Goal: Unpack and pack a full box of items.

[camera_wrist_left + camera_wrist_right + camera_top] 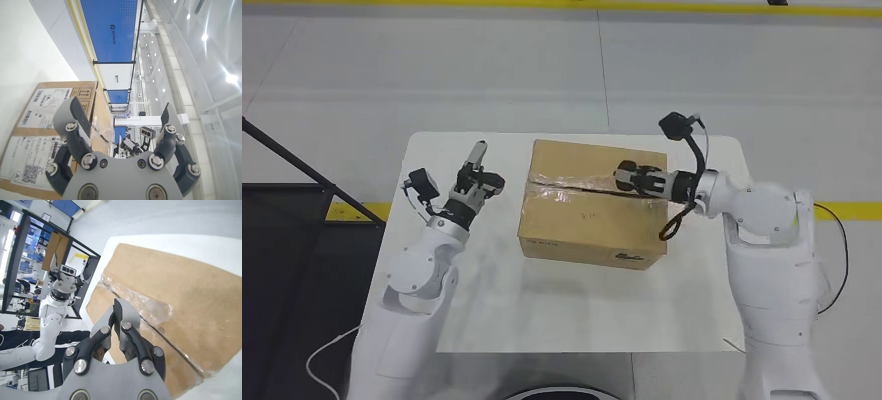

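A closed brown cardboard box (591,203) stands in the middle of the white table (502,300), its top seam covered by crinkled clear tape (132,296). My right gripper (634,178) lies low over the box top at the seam's right part, fingers shut with nothing between them (116,313). My left gripper (476,172) is held up left of the box, open and empty (121,113), pointing away from the table. The box's side with white shipping labels (43,106) faces the left gripper.
The table's front half and left strip are bare white surface. A black frame rail (302,165) runs along the floor to the left of the table. Yellow floor tape (842,210) passes behind the table.
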`<state>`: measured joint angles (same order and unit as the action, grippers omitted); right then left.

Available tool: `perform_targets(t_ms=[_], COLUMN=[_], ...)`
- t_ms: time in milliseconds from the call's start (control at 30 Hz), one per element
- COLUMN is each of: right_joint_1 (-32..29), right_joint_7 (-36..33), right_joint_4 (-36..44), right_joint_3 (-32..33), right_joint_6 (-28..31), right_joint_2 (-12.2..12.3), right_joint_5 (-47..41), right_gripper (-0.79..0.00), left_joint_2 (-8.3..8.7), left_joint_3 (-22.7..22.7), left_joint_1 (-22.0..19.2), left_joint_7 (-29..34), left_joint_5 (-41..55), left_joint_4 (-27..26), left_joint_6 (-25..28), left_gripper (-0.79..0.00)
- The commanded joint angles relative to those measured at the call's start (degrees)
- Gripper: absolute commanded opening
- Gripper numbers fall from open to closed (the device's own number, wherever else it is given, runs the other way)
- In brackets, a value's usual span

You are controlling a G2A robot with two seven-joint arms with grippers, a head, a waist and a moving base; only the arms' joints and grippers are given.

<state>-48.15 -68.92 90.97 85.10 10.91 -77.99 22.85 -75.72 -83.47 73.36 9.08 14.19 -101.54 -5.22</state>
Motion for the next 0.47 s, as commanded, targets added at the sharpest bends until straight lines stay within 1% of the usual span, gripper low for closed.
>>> perform_targets(t_ms=[0, 33, 67, 100, 133, 167, 233, 267, 300, 433], right_joint_1=[-1.67, -2.45, -3.14, -3.81, -4.32, -4.78, -4.78, -4.82, -4.83, -4.78], right_joint_7=[2.27, 3.39, 4.64, 5.67, 6.71, 7.83, 7.83, 7.96, 8.0, 7.83], right_joint_4=[1.36, 1.97, 2.49, 2.87, 3.22, 3.42, 3.42, 3.45, 3.45, 3.42], right_joint_3=[1.45, 2.01, 2.55, 2.93, 3.34, 3.65, 3.65, 3.66, 3.68, 3.65], right_joint_6=[3.96, 5.72, 7.11, 8.34, 9.28, 9.79, 9.79, 9.88, 9.88, 9.79], right_joint_2=[0.36, 0.54, 0.7, 0.85, 1.02, 1.16, 1.16, 1.16, 1.17, 1.16], right_joint_5=[-1.45, -1.62, -1.88, -1.96, -1.58, -1.14, -1.14, -1.15, -1.1, -1.14], right_gripper=[-0.785, -0.785, -0.505, -0.289, 0.0, 0.0, 0.0, -0.637, -0.553, -0.311], left_joint_2=[0.03, 0.05, 0.07, 0.1, 0.13, 0.17, 0.23, 0.2, 0.23, 0.23], left_joint_3=[-0.47, -0.72, -0.95, -1.18, -1.47, -1.71, -1.97, -1.87, -1.99, -1.98], left_joint_1=[0.1, 0.13, 0.13, 0.16, 0.17, 0.19, 0.19, 0.19, 0.19, 0.19], left_joint_7=[-0.03, -0.05, 0.01, 0.14, 0.24, 0.47, 0.77, 0.64, 0.77, 0.78], left_joint_5=[0.31, 0.45, 0.56, 0.69, 0.83, 0.85, 0.69, 0.79, 0.72, 0.69], left_joint_4=[-0.33, -0.47, -0.67, -0.82, -1.04, -1.24, -1.46, -1.38, -1.48, -1.47], left_joint_6=[0.17, 0.19, 0.23, 0.22, 0.3, 0.34, 0.44, 0.4, 0.44, 0.44], left_gripper=[0.0, 0.0, 0.0, 0.0, 0.0, 0.0, 0.0, 0.0, -0.001, -0.001])
